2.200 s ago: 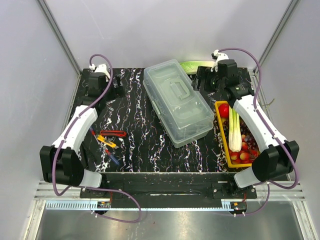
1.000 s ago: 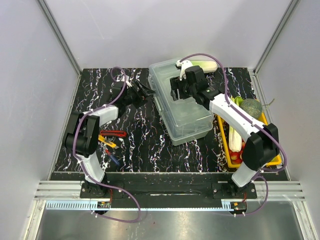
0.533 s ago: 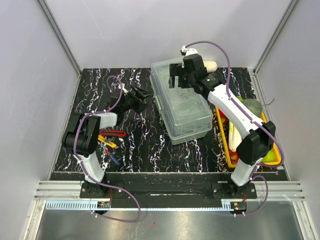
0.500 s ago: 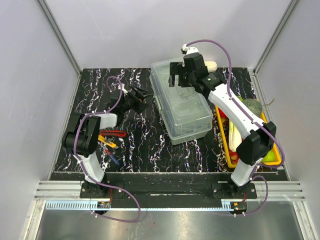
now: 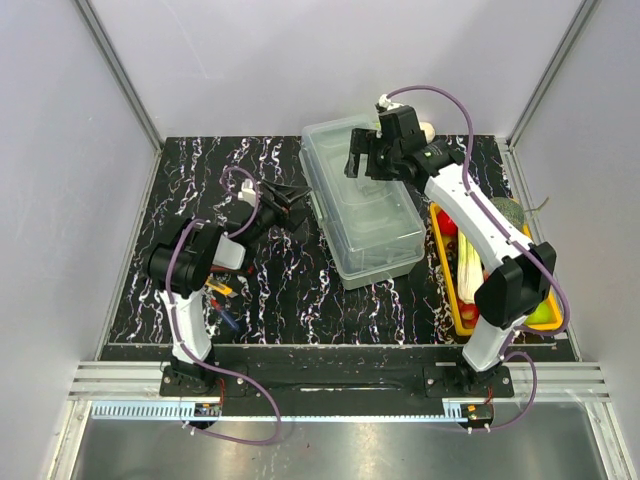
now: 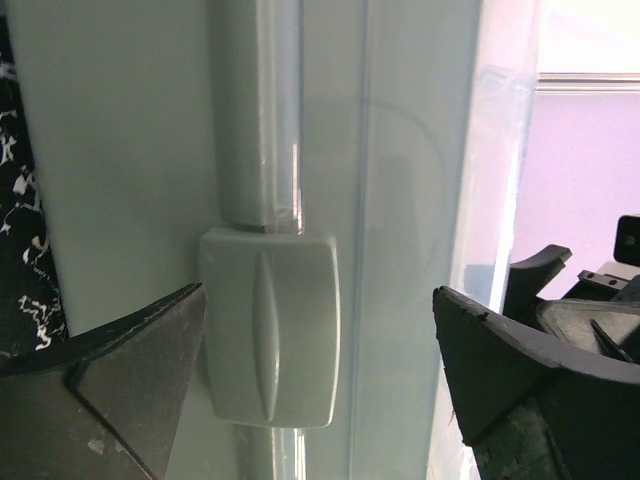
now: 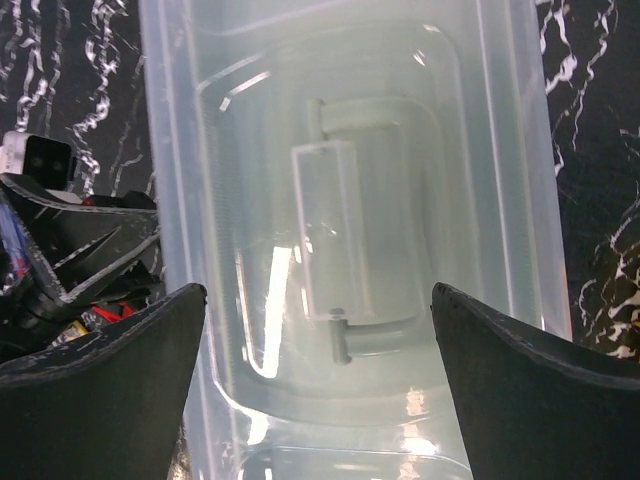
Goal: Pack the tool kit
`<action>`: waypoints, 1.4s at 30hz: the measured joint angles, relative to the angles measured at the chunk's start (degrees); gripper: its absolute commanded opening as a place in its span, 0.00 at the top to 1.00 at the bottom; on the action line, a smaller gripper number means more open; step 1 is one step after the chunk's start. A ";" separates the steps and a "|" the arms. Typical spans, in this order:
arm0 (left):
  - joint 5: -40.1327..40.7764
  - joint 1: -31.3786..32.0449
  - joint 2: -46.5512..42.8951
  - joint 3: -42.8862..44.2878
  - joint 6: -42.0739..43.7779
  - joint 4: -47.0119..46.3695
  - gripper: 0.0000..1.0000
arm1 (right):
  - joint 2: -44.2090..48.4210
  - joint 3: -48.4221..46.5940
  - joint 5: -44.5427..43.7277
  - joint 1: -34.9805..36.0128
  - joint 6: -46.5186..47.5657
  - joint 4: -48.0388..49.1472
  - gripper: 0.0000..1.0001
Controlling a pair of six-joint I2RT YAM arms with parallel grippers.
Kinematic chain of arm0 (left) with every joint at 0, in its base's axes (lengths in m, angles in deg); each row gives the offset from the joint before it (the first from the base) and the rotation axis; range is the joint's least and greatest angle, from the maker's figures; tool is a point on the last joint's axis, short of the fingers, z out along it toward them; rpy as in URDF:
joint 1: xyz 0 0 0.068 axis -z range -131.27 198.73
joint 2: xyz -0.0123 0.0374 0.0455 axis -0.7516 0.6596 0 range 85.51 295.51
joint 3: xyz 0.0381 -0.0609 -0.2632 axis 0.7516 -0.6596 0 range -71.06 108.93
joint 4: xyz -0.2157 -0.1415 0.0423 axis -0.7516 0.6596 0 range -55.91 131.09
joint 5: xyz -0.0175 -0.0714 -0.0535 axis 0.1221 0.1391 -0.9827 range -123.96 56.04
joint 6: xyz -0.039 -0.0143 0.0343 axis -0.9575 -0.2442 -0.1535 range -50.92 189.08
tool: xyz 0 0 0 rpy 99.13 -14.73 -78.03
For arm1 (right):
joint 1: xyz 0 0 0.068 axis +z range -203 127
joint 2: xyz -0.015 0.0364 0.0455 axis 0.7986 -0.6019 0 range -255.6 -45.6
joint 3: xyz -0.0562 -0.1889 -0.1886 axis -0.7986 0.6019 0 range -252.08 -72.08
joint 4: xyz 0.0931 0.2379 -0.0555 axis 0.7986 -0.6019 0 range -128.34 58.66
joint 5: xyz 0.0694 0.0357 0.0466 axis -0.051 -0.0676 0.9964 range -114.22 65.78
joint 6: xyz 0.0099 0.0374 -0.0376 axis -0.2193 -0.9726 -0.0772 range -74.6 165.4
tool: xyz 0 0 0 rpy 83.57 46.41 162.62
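The tool kit box (image 5: 365, 210) is a closed translucent grey box lying mid-table. Its lid handle (image 7: 335, 245) shows in the right wrist view and its latch (image 6: 268, 328) in the left wrist view. My left gripper (image 5: 298, 200) is open at the box's left long side, with the latch between its spread fingers (image 6: 320, 380). My right gripper (image 5: 363, 160) is open and hovers above the far end of the lid (image 7: 318, 380). Small hand tools (image 5: 222, 290), red, yellow and blue, lie on the mat by the left arm.
A yellow tray of vegetables (image 5: 452, 285) stands right of the box, under the right arm. A pale vegetable (image 5: 424, 130) lies behind the box at the far edge. White walls with metal posts enclose the black marbled mat (image 5: 290, 290).
My left gripper has moved right, up to the box's latch side. My right gripper has swung from the back right over the lid and shifted slightly right at its far end.
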 measured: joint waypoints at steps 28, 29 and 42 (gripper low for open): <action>0.24 2.32 5.53 1.05 0.09 -3.63 0.02 | 10.56 18.95 -4.59 -3.87 9.46 3.19 0.01; 0.13 2.32 5.53 1.05 0.09 -3.63 0.04 | 10.93 19.56 -4.50 -4.04 9.70 3.65 0.00; -2.67 2.21 6.38 2.12 -0.70 -4.92 0.28 | 13.05 24.35 -0.94 -4.90 9.75 9.44 0.01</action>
